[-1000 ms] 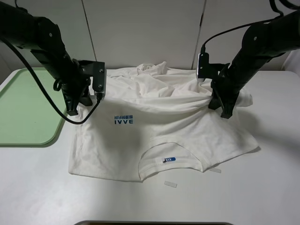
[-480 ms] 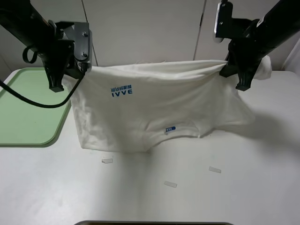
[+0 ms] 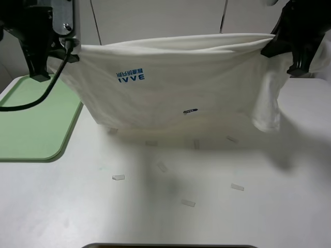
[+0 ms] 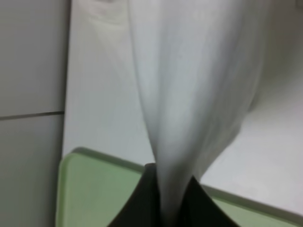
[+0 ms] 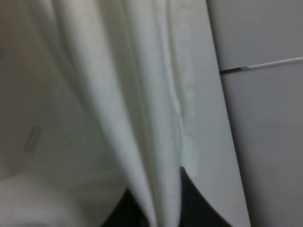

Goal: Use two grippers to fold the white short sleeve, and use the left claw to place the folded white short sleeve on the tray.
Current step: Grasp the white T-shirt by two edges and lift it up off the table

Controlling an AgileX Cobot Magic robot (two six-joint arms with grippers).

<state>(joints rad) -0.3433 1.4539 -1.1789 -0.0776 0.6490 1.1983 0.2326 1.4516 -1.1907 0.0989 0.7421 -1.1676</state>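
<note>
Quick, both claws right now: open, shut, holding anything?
Left claw: closed on the white short sleeve.
Right claw: closed on the white short sleeve.

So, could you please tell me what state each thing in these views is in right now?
white short sleeve, hanging spread out, held up along its top edge.
left gripper, shut on one end of that edge, raised.
right gripper, shut on the other end, raised.
tray, flat on the table, no garment on it.
tape strips, stuck flat to the table.
</note>
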